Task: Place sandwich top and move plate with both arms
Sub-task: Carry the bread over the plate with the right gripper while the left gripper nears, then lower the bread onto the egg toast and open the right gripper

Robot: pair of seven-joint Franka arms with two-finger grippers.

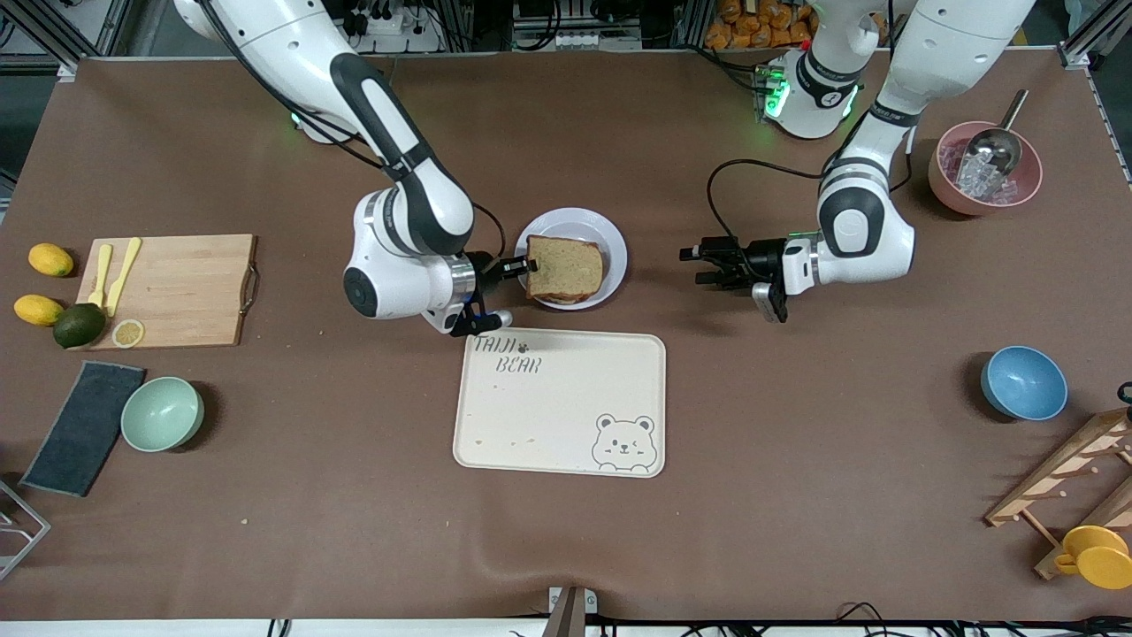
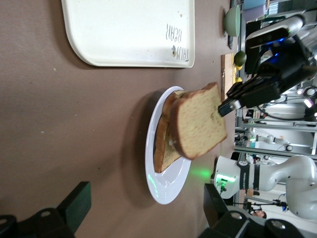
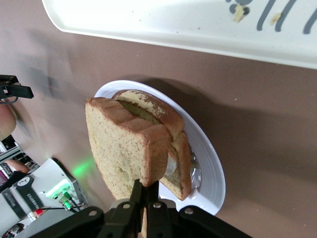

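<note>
The sandwich top (image 1: 566, 265) is a plain brown slice, tilted over a lower bread slice (image 3: 181, 163) that lies on the pale round plate (image 1: 570, 217). My right gripper (image 1: 529, 264) is shut on the top slice's crust edge at the plate's rim; the right wrist view shows its fingers (image 3: 147, 186) pinching the slice (image 3: 124, 148) above the plate (image 3: 208, 168). My left gripper (image 1: 699, 265) is open and empty, low over the table beside the plate, toward the left arm's end. In the left wrist view the plate (image 2: 163, 188) lies ahead of the left gripper (image 2: 146, 201).
The cream bear tray (image 1: 566, 407) lies just nearer the camera than the plate. A cutting board (image 1: 177, 287), lemons, an avocado and a mint bowl (image 1: 162, 413) are at the right arm's end. A pink bowl with ice (image 1: 983, 168), a blue bowl (image 1: 1023, 381) and a wooden rack are at the left arm's end.
</note>
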